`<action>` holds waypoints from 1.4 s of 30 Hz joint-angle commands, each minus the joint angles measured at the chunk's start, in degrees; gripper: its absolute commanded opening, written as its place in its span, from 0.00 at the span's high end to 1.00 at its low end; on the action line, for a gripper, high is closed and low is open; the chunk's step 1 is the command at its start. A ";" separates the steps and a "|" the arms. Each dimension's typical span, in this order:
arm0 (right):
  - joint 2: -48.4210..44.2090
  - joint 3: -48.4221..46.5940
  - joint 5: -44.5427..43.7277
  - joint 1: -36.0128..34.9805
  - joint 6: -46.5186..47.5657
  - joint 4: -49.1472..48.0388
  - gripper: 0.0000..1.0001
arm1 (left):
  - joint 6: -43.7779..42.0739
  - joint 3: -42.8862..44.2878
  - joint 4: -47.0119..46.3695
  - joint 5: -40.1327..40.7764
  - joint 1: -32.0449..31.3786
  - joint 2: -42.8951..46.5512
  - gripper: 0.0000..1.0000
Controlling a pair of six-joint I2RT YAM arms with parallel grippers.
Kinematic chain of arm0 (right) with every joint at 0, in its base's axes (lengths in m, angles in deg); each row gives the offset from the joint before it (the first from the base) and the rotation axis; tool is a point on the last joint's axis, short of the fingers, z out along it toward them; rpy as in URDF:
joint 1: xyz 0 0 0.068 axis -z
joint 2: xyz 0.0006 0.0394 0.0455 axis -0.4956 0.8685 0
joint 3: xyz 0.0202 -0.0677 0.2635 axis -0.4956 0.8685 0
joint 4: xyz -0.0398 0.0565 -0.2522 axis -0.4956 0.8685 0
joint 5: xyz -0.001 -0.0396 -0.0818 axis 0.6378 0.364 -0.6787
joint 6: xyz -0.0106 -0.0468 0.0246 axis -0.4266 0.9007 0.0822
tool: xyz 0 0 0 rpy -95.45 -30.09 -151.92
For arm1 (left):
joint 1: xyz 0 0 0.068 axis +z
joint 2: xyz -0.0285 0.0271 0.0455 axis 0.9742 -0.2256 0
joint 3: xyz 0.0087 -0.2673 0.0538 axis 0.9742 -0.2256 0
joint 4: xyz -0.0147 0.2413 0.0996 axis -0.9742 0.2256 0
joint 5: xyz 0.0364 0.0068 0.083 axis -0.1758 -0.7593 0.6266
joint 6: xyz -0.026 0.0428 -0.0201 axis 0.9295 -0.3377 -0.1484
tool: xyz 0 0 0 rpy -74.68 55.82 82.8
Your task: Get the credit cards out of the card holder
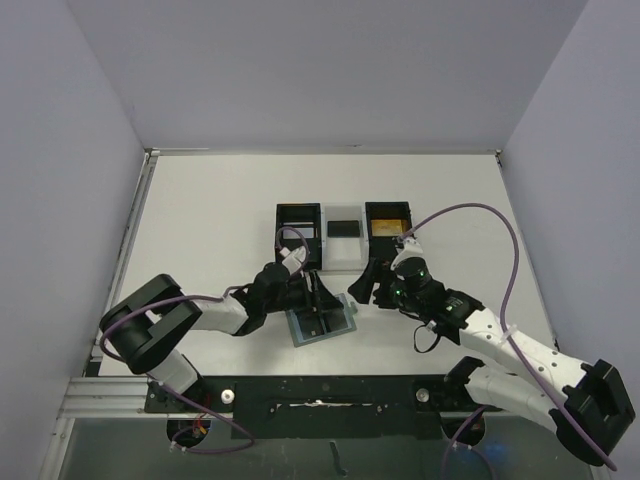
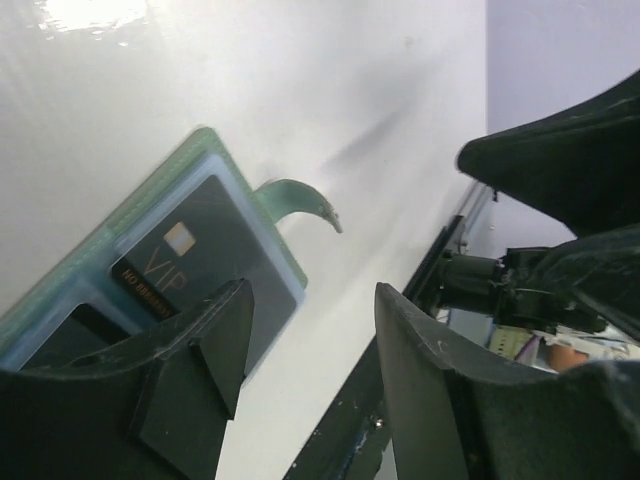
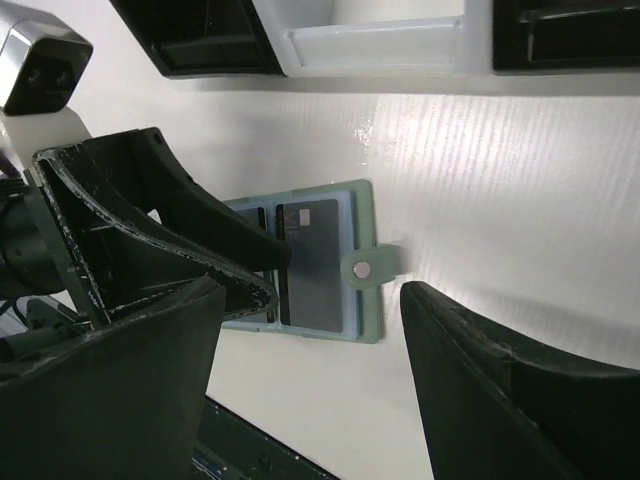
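One card holder (image 1: 322,325) lies open at 6 o'clock on the white table (image 1: 220,220), two black cards (image 2: 190,270) pocketed; two black boxes (image 1: 297,228), one white tray (image 1: 344,257) at 12; left tool (image 2: 312,300) spread above the holder; right tool (image 3: 312,295) spread at its 2 o'clock; grey walls (image 1: 320,70).

**Matt plastic, glossy card, shining table**

The table (image 3: 500,180) is white and smooth with a faint ribbed grain, and it glares where light strikes it. The card holder (image 3: 364,215) is teal-grey and looks soft, matt and rubbery. Its pockets (image 3: 347,250) have a pale, slightly glossy face, and its tab (image 3: 385,262) carries a small shiny stud. One dark card (image 2: 190,270) inside is glossy with gold print. The fingers (image 2: 430,390) of the left gripper (image 2: 312,295) are matt black plastic, rough and scuffed. On the far side, the black boxes (image 1: 279,235) and the white tray (image 1: 342,260) look like smooth plastic.
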 commanded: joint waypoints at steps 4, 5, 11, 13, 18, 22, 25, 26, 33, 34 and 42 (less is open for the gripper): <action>-5.14 3.50 4.24 2.23 -1.61 -5.47 0.39 | -4.06 -0.54 14.86 9.52 -0.41 8.95 0.50; -4.85 3.53 5.32 2.19 -1.54 -6.38 0.41 | -4.08 -0.74 15.81 10.04 -0.41 10.13 0.50; -1.36 2.95 9.50 2.27 -0.10 -10.32 0.53 | -2.30 -1.50 15.14 10.29 -0.41 11.39 0.50; 0.51 2.77 12.11 2.33 1.10 -12.07 0.54 | -1.11 -2.13 12.76 9.80 -0.41 10.97 0.51; 7.43 1.26 17.06 2.22 2.52 -14.21 0.62 | 0.39 -2.32 14.57 12.49 -0.41 11.64 0.55; 12.27 -1.00 17.00 2.15 4.22 -13.07 0.64 | 0.40 -2.49 14.82 13.16 -0.43 12.56 0.56; 16.07 -2.47 16.69 2.20 5.70 -12.18 0.64 | 0.31 -2.41 13.62 12.10 -0.41 12.19 0.56; 17.31 -3.28 15.28 2.24 6.04 -10.59 0.64 | 0.31 -2.28 13.21 11.76 -0.41 11.97 0.56; 22.61 -0.02 14.47 2.33 4.78 -12.97 0.73 | -2.74 4.21 22.79 11.50 -0.72 7.14 0.61; 23.09 0.41 13.34 2.36 4.00 -12.60 0.73 | -3.52 6.12 26.03 12.20 -1.10 6.29 0.62; 18.36 10.40 11.14 1.91 -4.25 -19.71 0.81 | -3.55 5.76 24.75 12.22 -1.32 4.81 0.70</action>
